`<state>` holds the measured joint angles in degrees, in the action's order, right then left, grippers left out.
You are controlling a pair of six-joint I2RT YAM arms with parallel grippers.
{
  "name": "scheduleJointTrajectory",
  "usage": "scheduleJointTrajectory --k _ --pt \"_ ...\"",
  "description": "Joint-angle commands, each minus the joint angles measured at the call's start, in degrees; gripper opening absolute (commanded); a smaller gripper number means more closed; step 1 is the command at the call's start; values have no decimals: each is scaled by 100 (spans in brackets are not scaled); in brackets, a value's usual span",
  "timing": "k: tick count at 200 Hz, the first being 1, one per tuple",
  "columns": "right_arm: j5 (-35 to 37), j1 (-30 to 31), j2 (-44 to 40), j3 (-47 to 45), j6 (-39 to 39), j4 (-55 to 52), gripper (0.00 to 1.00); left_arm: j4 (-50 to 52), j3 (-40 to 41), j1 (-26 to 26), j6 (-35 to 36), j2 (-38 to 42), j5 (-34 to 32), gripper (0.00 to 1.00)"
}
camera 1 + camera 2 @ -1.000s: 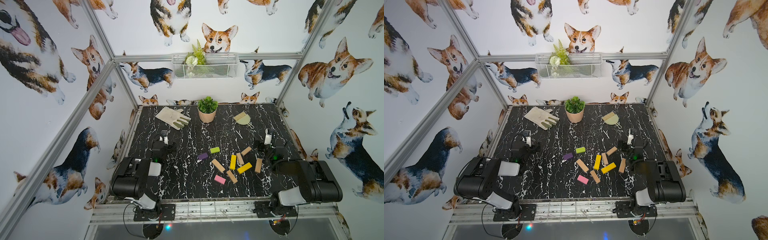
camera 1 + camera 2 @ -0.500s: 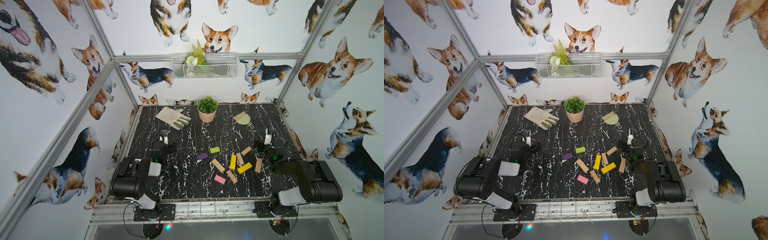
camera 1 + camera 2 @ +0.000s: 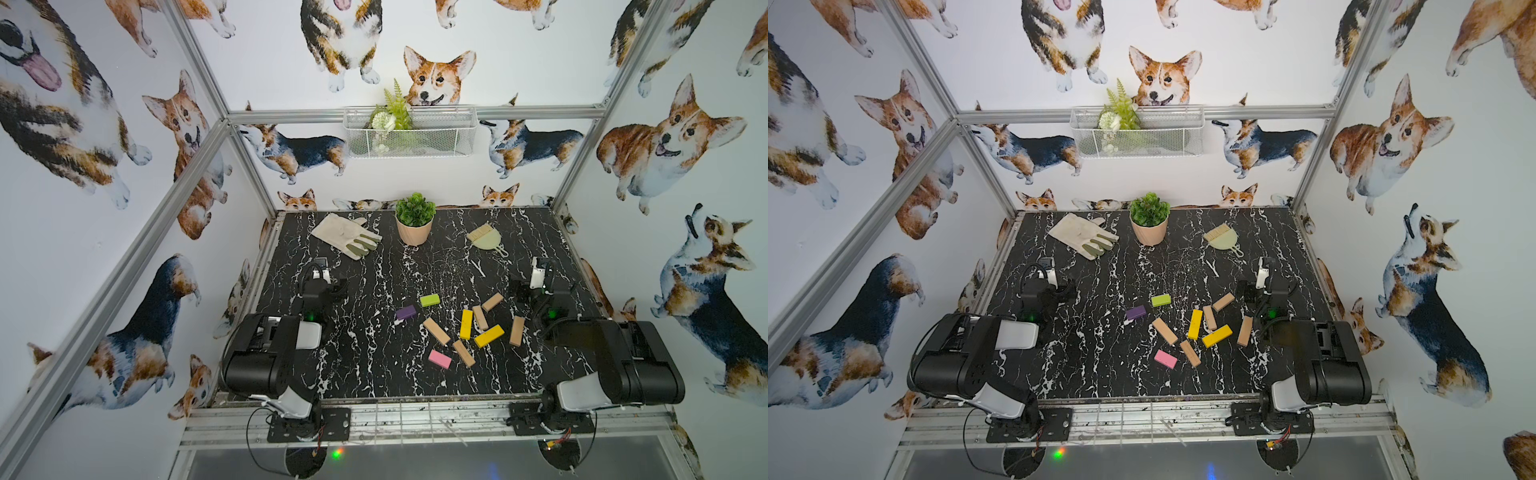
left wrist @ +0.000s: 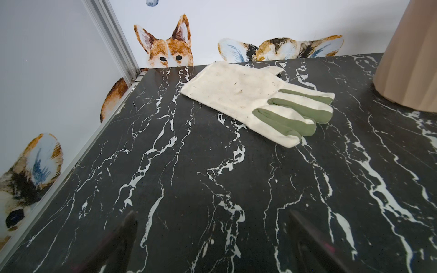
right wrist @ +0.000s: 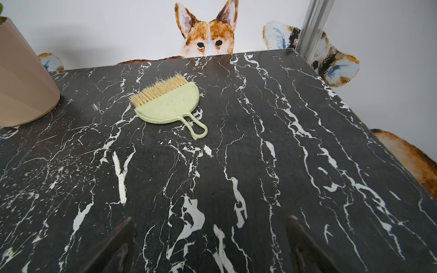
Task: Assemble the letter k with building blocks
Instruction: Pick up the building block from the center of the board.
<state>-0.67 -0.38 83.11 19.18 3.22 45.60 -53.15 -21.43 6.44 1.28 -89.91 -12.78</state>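
Note:
The building blocks lie scattered flat on the black marble table (image 3: 365, 374), right of the middle, in both top views. A lime green block (image 3: 429, 300) and a purple one (image 3: 405, 312) lie farthest left. Two yellow blocks (image 3: 466, 324) lie among several tan wood ones (image 3: 436, 331), and a pink block (image 3: 439, 359) lies nearest the front. My left gripper (image 3: 322, 286) rests low at the left, far from the blocks, open and empty (image 4: 212, 214). My right gripper (image 3: 538, 289) sits just right of the cluster, open and empty (image 5: 210, 219). Neither wrist view shows a block.
A cream and green glove (image 3: 347, 235) lies at the back left. A potted plant (image 3: 414, 224) stands at the back middle and a beige brush with dustpan (image 3: 484, 239) lies at the back right. A wire basket (image 3: 409, 133) hangs on the back wall.

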Motion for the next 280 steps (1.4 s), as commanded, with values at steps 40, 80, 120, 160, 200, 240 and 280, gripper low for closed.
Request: scheduleJointTrajectory --k 40,80,120,160,200,240,280 --pt "599 12 -699 683 242 -1575 98 2001 -750 2 -62 1053 -191 100" --pt "851 698 -1513 1248 -507 -2560 94 4142 -2071 -1 -962 1436 -387 100" --pt "1583 1705 -1344 3145 -94 -4981 89 7211 -4363 0 -1611 872 -116 100" --pt "2281 2850 -461 4396 1101 -6312 97 8682 -5399 3 -2204 552 107 100" --pt "2524 3654 413 4995 3610 -7250 100 8366 -4919 -2 -2119 738 1018 100" --pt "3065 4294 1359 5734 5436 -8193 100 8016 -4330 -2 -2070 896 1075 100" --pt "2365 4366 2322 6519 7344 -9598 90 7758 -3942 -2 -2114 883 1001 100"
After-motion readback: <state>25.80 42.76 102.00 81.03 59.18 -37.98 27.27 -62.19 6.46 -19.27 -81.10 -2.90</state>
